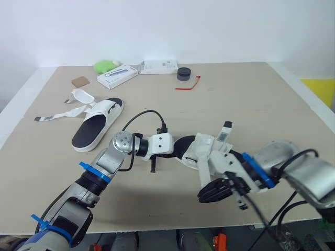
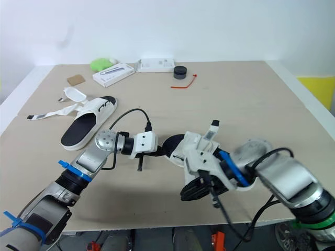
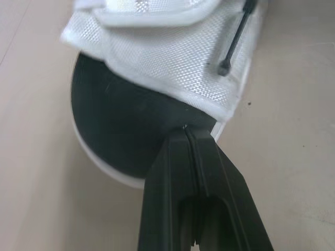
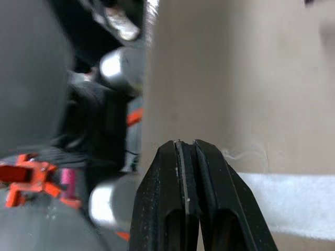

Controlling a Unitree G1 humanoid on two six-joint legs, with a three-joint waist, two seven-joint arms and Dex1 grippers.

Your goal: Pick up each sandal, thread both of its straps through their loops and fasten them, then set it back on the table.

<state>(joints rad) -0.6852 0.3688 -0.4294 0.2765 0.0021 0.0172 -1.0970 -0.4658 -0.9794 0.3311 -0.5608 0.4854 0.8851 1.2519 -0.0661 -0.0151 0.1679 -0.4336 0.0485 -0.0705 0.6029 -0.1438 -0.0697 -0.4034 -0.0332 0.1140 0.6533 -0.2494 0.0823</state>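
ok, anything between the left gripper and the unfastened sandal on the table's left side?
Nothing visible: only bare table lies between the left gripper, at the near sandal, and the unfastened sandal.

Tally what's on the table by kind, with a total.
sandals: 2
white boxes: 2
green object: 1
black round object: 1
red tie: 1
brown square piece: 1
Total: 8
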